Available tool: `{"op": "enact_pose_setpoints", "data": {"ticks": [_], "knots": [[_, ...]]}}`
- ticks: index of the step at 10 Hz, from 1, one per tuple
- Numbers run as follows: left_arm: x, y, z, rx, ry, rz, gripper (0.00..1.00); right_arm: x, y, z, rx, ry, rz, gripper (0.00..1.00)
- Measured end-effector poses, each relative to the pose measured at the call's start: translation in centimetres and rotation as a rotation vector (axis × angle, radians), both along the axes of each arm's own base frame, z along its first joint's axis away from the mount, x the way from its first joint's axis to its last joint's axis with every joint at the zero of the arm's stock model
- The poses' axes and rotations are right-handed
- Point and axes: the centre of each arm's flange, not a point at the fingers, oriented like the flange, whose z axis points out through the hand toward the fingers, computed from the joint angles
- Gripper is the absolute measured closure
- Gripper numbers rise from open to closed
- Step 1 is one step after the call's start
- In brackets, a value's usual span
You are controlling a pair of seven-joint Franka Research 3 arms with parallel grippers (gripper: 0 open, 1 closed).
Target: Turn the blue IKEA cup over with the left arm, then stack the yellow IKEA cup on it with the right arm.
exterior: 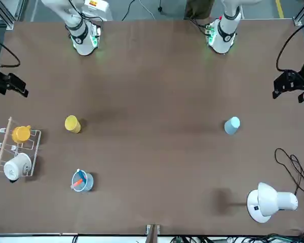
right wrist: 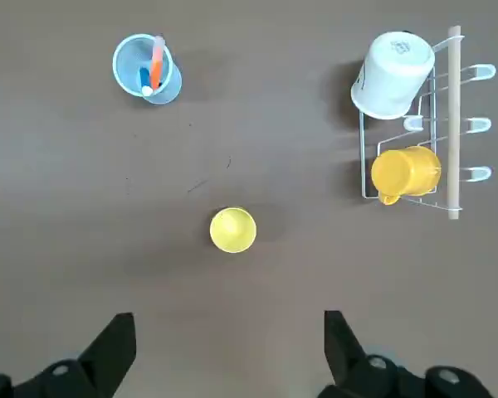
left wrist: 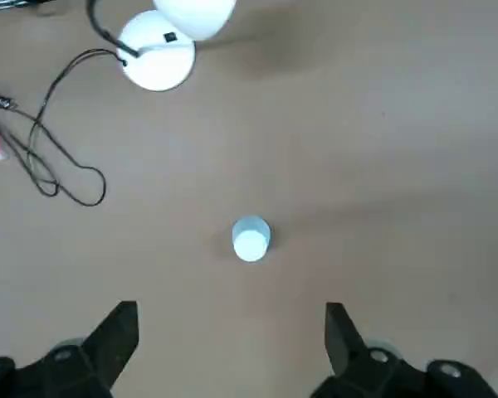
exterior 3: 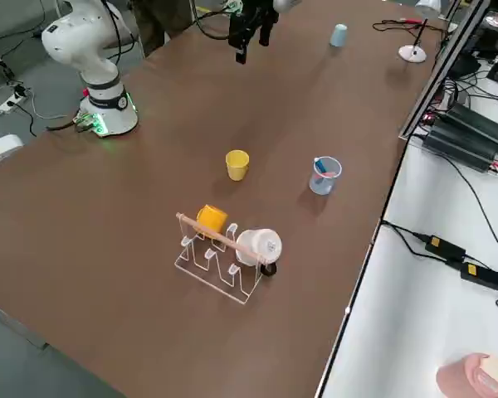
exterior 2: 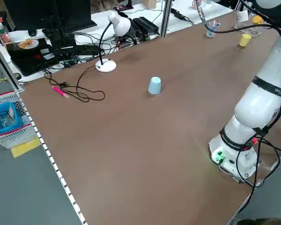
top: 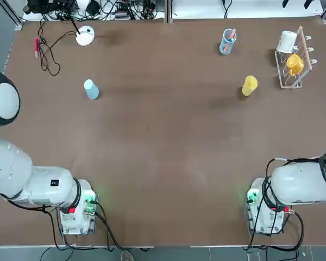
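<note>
Smooth brown tabletop [top: 152, 130] beneath both arms' wide-open fingers [left wrist: 108, 344], tapered plastic blue cup [left wrist: 251, 240] and yellow cup [right wrist: 233, 230] well apart.

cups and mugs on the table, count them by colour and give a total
Blue cups: 2, one upside down, one upright holding pens
Yellow cup: 1, upright
Orange-yellow mug: 1, on the rack
White mug: 1, on the rack
Total: 5
</note>
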Motion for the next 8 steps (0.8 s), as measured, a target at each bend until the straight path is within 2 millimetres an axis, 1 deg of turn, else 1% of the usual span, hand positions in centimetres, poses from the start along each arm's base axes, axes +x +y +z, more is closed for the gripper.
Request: {"op": "enact_pose_setpoints", "data": {"ticks": [2,3,5,6,7,8], "knots": [[0.4,3.5,-2.0,-0.052,0.03,-0.16,0.01,0.0,0.0,0.0,0.0,0.0,0.0,0.0],[0.4,5.8,-3.0,-0.098,0.039,-0.194,0.01,0.0,0.0,0.0,0.0,0.0,0.001,0.0],[-0.4,10.3,-6.4,-0.185,0.077,-0.306,0.01,0.0,0.0,0.0,0.0,-0.002,0.001,0.0],[-0.7,11.2,-7.6,-0.204,0.088,-0.366,0.01,0.0,0.0,0.0,0.0,-0.002,0.001,0.0],[-1.0,11.2,-8.2,-0.222,0.09,-0.42,0.0,0.0,0.1,0.0,0.0,-0.002,0.001,0.0],[-1.4,11.9,-9.2,-0.268,0.082,-0.459,0.0,0.0,0.1,0.0,0.0,-0.002,0.002,0.0]]}}
